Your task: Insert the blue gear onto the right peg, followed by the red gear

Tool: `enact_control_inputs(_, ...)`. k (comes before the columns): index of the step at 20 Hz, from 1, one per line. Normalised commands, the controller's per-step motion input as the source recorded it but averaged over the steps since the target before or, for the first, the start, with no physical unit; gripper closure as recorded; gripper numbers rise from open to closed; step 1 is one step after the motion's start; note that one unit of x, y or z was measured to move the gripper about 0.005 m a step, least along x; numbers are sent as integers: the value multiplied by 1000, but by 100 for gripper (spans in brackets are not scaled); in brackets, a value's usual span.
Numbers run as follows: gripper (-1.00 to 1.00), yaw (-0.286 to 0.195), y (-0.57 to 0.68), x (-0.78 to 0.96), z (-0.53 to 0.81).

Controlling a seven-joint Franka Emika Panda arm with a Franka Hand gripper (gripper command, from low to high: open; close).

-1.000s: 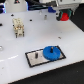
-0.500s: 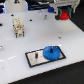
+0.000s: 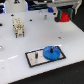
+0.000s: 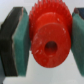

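The blue gear (image 3: 51, 52) lies flat on the right end of the pale dark-rimmed base plate (image 3: 34, 59). The right peg (image 3: 51, 49) shows at its centre. Another thin peg (image 3: 36, 54) stands bare at the plate's left end. The red gear (image 3: 64, 17) hangs high at the exterior view's back right, well away from the plate, held in my gripper (image 3: 64, 15). In the wrist view the red gear (image 4: 47, 40) fills the frame, its centre hole visible. My gripper (image 4: 48, 42) is shut on it, with the teal pads (image 4: 21, 42) pressed to both sides.
A pale blocky fixture (image 3: 18, 26) stands at the back of the white table (image 3: 15, 55), on the exterior view's left. A small dark upright piece (image 3: 44, 18) sits behind the plate. Blue equipment lines the far edge.
The gripper with the red gear has barely shifted at the back right. The blue gear and plate have not moved.
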Motion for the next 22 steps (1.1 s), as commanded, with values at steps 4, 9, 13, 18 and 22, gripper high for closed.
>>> enact_control_inputs(4, 100, 0, -159, 801, 253)
enact_control_inputs(9, 100, 0, -203, 776, 170)
enact_control_inputs(13, 100, 0, -247, 735, 106)
enact_control_inputs(18, 100, 0, -250, 649, 31)
enact_control_inputs(22, 100, 0, -242, 558, -3)
